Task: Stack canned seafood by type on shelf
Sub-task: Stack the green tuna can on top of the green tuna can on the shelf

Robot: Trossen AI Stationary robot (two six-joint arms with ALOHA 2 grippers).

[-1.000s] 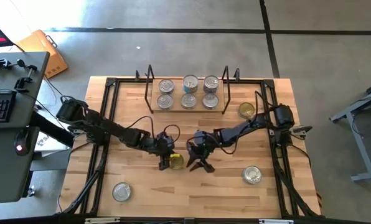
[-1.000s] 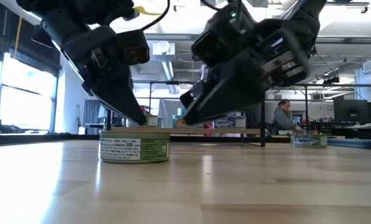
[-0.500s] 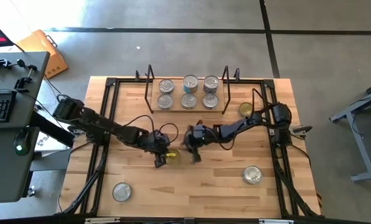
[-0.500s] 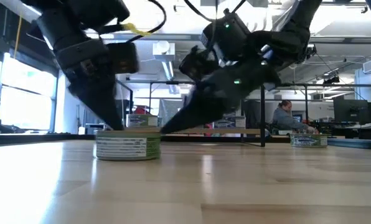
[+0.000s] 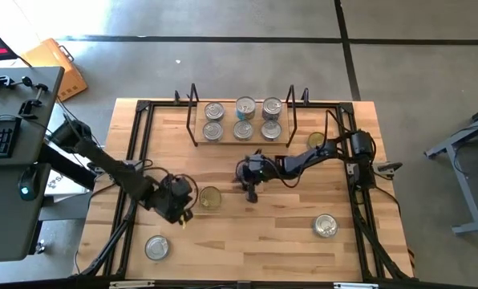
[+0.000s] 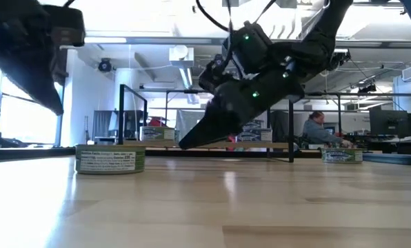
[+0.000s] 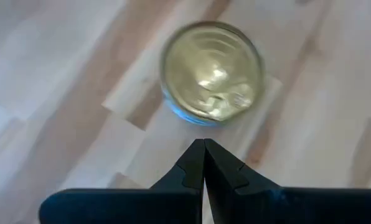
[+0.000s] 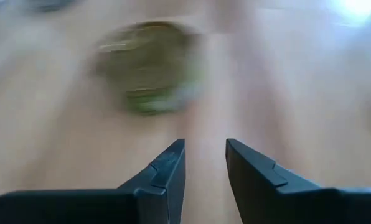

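- While lying flat on the bare table [image 5: 247, 241] near its middle, gold-topped tin [image 5: 210, 198] touched by neither gripper, between the two of them.
- Same tin [image 6: 110, 158] upright on the wood in the low view, green-and-white label facing the camera.
- Same gold lid [image 7: 212, 71] just ahead of the left arm's fingertips in the left wrist view (blurred, lettering unreadable).
- Left gripper [image 5: 184, 215] just beside the tin on the side toward the table's near left corner, fingers [image 7: 195, 168] pressed together, holding nothing.
- Right gripper [image 5: 249, 191] on the tin's other side, near but apart from it, fingers [image 8: 167, 168] parted with a narrow gap and nothing between them.
- Farther out, shelf [image 5: 197, 143] at the table's far edge, carrying six silver-topped tins [image 5: 244, 119] in two rows of three.
- Second gold-topped tin [image 5: 317, 142] on the table just beside the shelf's right end.
- Silver-topped tin [image 5: 325, 225] near the right edge; another silver-topped tin [image 5: 156, 247] near the front left corner.
- Person [image 6: 316, 132] in the room beyond the table, seen in the low view.
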